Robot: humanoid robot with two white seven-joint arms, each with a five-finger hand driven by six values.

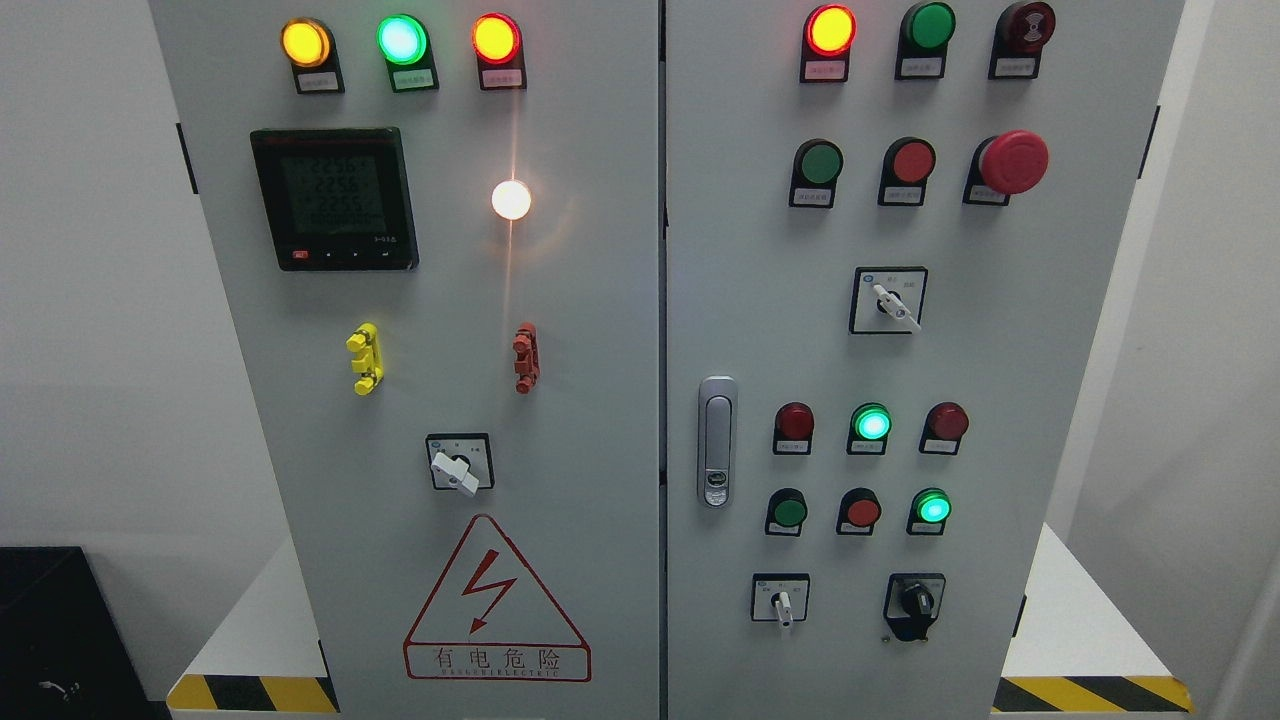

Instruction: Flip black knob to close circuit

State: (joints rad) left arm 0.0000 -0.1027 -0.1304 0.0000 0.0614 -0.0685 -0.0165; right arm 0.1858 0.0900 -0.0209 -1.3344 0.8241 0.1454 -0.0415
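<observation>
The black knob (pixel 917 600) sits at the lower right of the grey cabinet's right door (pixel 1000 350), on a black plate, with its grip standing roughly upright. To its left is a white-handled selector switch (pixel 781 600). No robot hand or arm shows in the head view.
The panel carries lit and unlit lamps, push buttons, a red emergency stop (pixel 1012 161), two more white selector switches (pixel 888 302) (pixel 459 466), a digital meter (pixel 334 198) and a door latch (pixel 716 440). A high-voltage warning sign (pixel 495 605) is at lower left. Yellow-black striped edges (pixel 1090 693) flank the cabinet base.
</observation>
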